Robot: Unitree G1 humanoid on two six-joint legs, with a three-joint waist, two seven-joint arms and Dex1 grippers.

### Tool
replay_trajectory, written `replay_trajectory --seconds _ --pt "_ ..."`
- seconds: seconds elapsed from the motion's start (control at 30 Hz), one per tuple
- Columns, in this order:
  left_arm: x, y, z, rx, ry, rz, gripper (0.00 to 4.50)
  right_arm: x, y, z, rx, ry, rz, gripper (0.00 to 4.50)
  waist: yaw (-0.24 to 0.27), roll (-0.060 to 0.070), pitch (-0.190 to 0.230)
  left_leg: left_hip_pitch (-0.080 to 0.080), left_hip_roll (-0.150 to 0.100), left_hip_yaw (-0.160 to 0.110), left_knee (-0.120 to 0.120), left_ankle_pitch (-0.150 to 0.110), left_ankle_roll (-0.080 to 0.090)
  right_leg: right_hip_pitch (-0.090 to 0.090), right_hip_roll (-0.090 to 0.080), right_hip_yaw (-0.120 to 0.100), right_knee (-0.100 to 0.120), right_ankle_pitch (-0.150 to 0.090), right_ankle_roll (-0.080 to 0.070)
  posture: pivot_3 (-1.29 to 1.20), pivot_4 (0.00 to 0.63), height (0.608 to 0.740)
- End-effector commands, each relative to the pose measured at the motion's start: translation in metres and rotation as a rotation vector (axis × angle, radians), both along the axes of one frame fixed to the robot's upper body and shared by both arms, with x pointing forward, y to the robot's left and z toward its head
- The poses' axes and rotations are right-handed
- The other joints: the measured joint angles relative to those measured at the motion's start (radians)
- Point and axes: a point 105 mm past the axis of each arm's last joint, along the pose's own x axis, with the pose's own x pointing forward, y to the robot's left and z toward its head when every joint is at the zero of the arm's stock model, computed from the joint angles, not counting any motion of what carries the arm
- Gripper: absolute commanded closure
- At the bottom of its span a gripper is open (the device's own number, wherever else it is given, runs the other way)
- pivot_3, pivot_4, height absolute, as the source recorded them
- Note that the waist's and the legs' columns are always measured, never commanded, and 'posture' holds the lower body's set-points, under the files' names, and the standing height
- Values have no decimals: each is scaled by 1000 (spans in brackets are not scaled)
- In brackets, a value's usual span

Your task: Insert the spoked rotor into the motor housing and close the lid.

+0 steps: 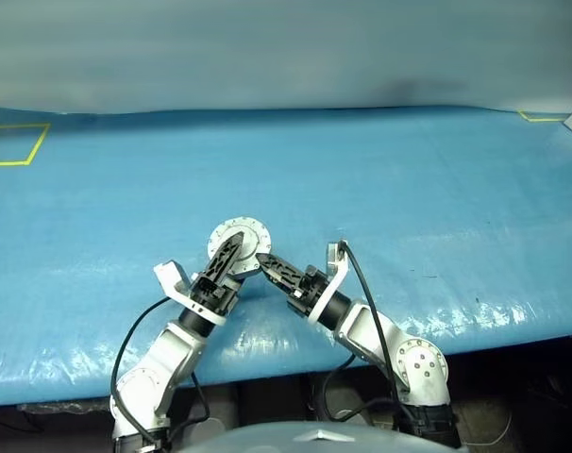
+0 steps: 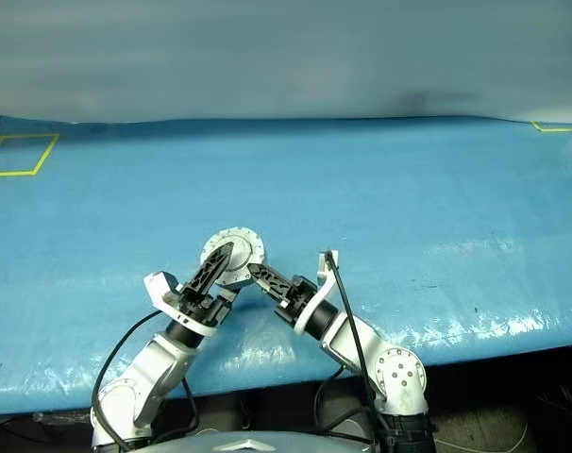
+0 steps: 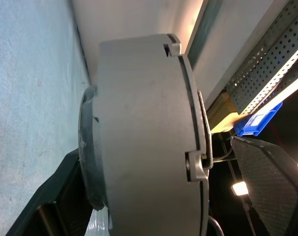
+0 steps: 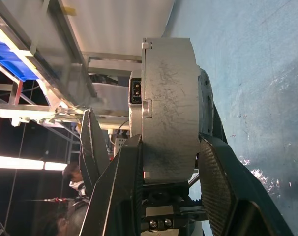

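Up off the blue table (image 1: 380,179), between the two arms, sits the motor housing (image 1: 240,246) with the lid (image 4: 204,113) already shut flat against it, so I'd guess the rotor's inside, can't actually see it. Right gripper (image 4: 169,162) is pinching the housing across its width. Left gripper (image 1: 233,253) has its fingers spread wide around it, not squeezing. Looks pretty much done, maybe just setting it down.

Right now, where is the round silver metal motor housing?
The round silver metal motor housing is held up above the blue table cover, near its front edge, left of centre in the head views, clamped in the right gripper with the left gripper straddling it.
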Motion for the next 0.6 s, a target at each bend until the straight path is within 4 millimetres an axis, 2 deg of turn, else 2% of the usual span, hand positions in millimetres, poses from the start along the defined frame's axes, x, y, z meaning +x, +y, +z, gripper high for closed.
replay_trajectory --seconds 0.03,0.1,0.17,0.27,0.37,0.5,0.6 --pt "0 2 1 -37 -1 8 882 -3 2 27 74 -98 12 3267 0 0 0 0 0 0 0 0 0 0 0 0 0 0 0 0 150 740" --pt "-1 4 1 -48 3 23 1583 -3 1 26 69 -102 6 3267 -1 0 0 0 0 0 0 0 0 0 0 0 0 0 0 0 150 740" --pt "-1 5 0 -55 6 32 2083 -2 1 27 66 -108 4 3267 0 0 0 0 0 0 0 0 0 0 0 0 0 0 0 0 150 740" --pt "-1 8 0 -69 9 54 2077 -4 2 30 -7 -219 17 3267 0 0 0 0 0 0 0 0 0 0 0 0 0 0 0 0 150 740" --pt "1 10 1 -72 8 73 2077 -4 1 30 -13 -242 6 3267 0 0 0 0 0 0 1 0 0 0 0 0 0 0 0 0 150 740" --pt "9 17 2 -34 18 111 2077 -4 -5 31 7 -255 -11 1923 0 0 0 0 0 0 0 0 0 0 0 0 0 0 0 0 150 740" --pt "20 23 4 -5 15 149 2077 -10 -8 29 -61 -321 0 877 1 0 0 0 0 0 1 0 0 0 0 0 0 0 0 0 150 740"
